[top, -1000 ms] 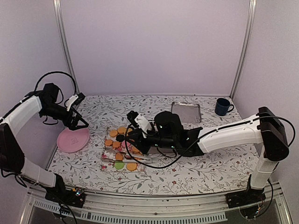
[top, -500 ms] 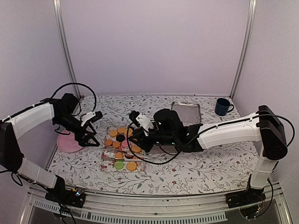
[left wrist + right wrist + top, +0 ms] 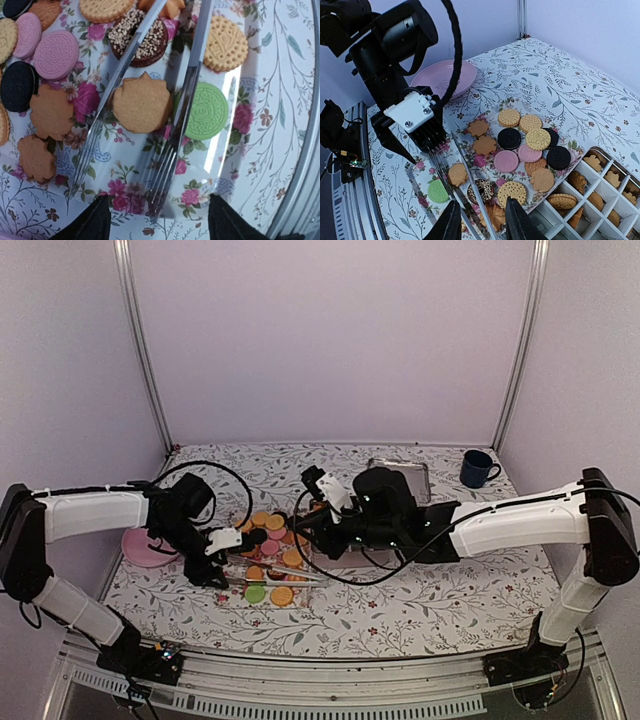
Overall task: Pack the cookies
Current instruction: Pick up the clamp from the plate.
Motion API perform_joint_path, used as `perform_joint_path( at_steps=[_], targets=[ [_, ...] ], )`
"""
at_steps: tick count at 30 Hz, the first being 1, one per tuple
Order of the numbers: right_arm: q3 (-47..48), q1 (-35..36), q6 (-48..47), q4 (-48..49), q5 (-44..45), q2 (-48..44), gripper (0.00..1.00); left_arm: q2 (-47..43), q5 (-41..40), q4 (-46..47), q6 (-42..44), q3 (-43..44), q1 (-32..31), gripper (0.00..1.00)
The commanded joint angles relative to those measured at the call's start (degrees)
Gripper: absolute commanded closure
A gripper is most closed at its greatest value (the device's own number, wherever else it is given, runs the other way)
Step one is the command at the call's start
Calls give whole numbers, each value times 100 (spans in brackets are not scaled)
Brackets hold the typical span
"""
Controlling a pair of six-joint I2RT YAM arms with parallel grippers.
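Two claws are mine, and both hang over the flowered tray (image 3: 120,196) near the middle of the desk (image 3: 420,612). Many cookies (image 3: 506,161) lie flat on that tray, mostly orange-tan, with a few black and pink, one green and one chocolate-topped with pale bits. A pair of metal tongs (image 3: 192,75) lies across them, its two arms on either side of a scalloped tan cookie (image 3: 142,102), with the green cookie (image 3: 206,111) just beside the outer edge of one arm. My left claw (image 3: 159,210) sits low at the tongs' tips, jaws wide apart, one finger on each side of just one tip, gripping nothing. My right claw (image 3: 482,201) hovers over the tongs' other end with its jaws partway apart; the tong arms show in the gap, and I cannot tell whether anything is pinched. Just beside the tray stands a white divided box (image 3: 544,209) with several tan cookies in its compartments. A pink plate (image 3: 445,77) rests on the desk to the left of the tray
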Motion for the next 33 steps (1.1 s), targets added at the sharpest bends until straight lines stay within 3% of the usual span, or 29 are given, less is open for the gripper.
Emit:
perform_joint_path(
  at_steps=[1, 6, 10, 22, 26, 33],
  targets=[
    [-216, -73, 233, 205, 210, -382, 69, 0, -686, 786, 146, -246, -387, 39],
    [-314, -82, 350, 242, 194, -489, 72, 130, -1004, 1007, 286, -272, -613, 54],
    [-410, -80, 453, 287, 143, -538, 73, 189, -1078, 1061, 362, -317, -712, 58],
    [-454, -81, 491, 355, 189, -580, 75, 92, -592, 602, 542, -337, -877, 81],
    [-417, -81, 488, 378, 176, -569, 75, 58, -617, 549, 599, -355, -881, 100],
    [-417, -80, 465, 366, 212, -674, 73, 53, -528, 388, 541, -228, -881, 100]
  ],
)
